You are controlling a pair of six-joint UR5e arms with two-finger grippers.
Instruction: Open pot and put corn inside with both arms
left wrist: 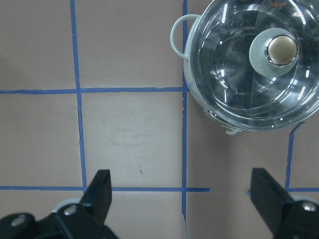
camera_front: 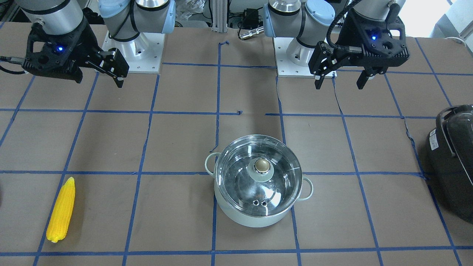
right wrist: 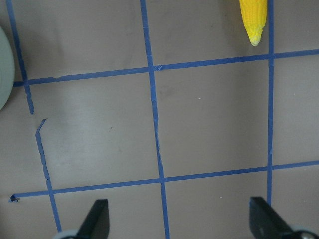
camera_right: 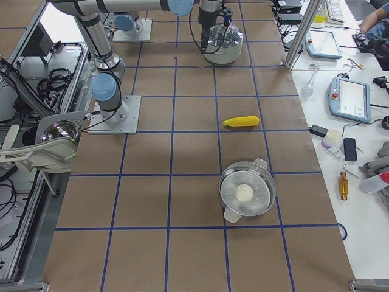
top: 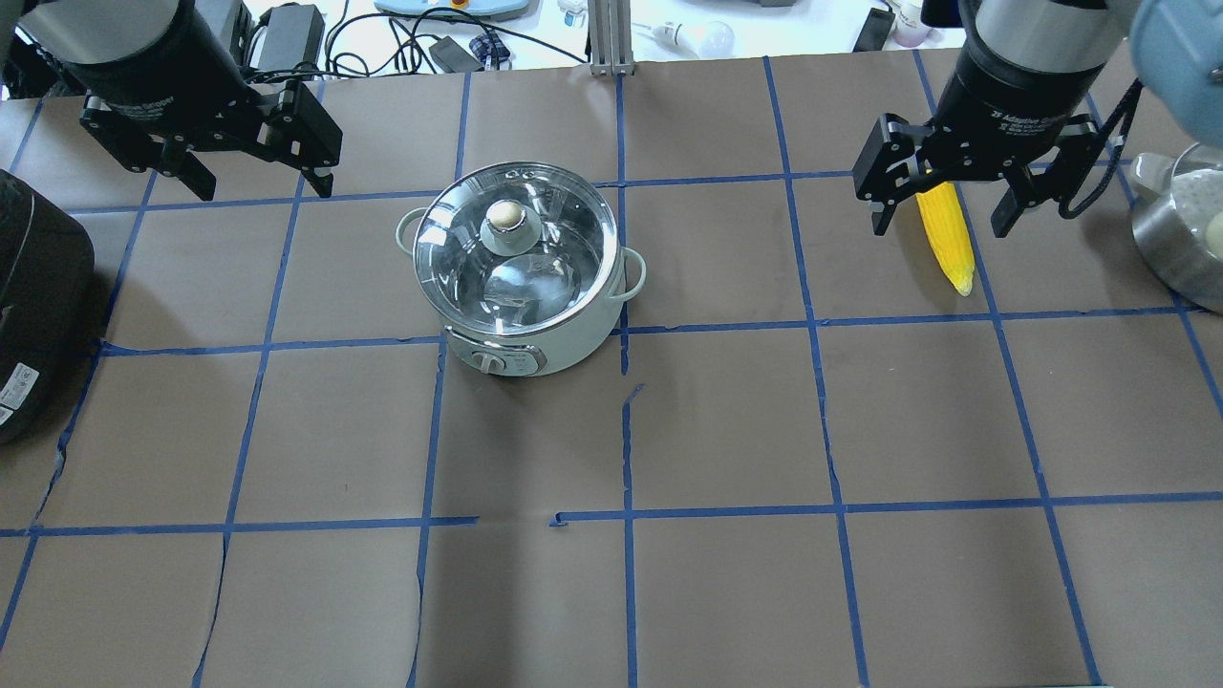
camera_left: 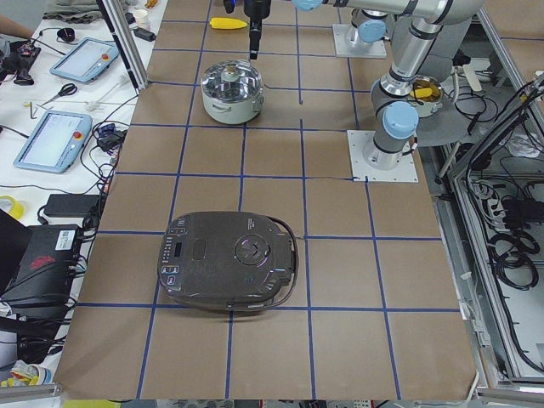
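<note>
Corn (camera_front: pixel 61 210) whole frontally — overhead partly behind spread right claw (top: pixel 941 229) (left claw (top: pixel 263 189) likewise spread)

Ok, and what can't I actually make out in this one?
Corn: in the overhead view its far end is hidden behind the right claw; the right wrist view's top edge cuts all but the tip.
Pot interior: glare on the glass lid obscures it in the front-facing and overhead views.
Black appliance: cut off by the front-facing view's right edge.

The right tool (top: pixel 940 227) hides one end of the corn (top: pixel 948 241) overhead; its wrist view crops it.
</note>
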